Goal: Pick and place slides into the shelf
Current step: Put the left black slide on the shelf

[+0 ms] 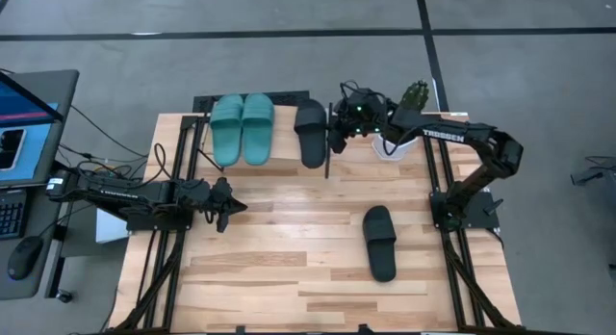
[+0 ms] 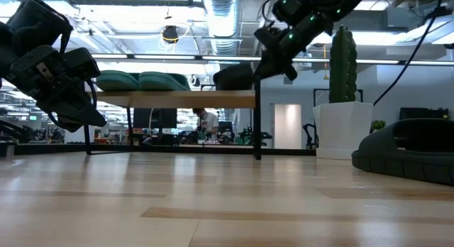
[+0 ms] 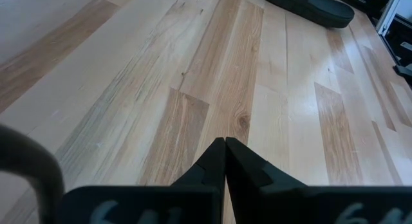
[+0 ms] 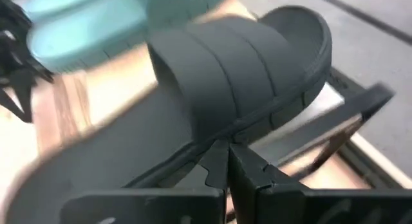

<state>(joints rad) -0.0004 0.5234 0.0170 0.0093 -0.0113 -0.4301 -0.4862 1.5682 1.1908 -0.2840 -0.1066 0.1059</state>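
Two teal slides (image 1: pixel 243 129) and one black slide (image 1: pixel 310 131) lie soles down on the shelf (image 1: pixel 284 150) at the table's far side. The low view shows them on the shelf's top board (image 2: pixel 177 99). My right gripper (image 1: pixel 334 135) is shut, just right of that black slide, with its fingertips (image 4: pixel 225 147) at the slide's side edge. A second black slide (image 1: pixel 380 242) lies flat on the table at the near right. My left gripper (image 1: pixel 236 206) is shut and holds nothing, low over the table's left part. My right gripper's shut fingertips stand at the black slide's sole edge just below the strap (image 4: pixel 215 135). They come slanting down from the table's right. I cannot tell whether they touch it. The slide lies tilted on the shelf's top board.
A white pot with a cactus (image 1: pixel 402 133) stands just right of the shelf, behind my right arm. A laptop (image 1: pixel 24 123) sits off the table's left edge. Bare wood (image 1: pixel 289 239) stretches between the shelf and the near edge.
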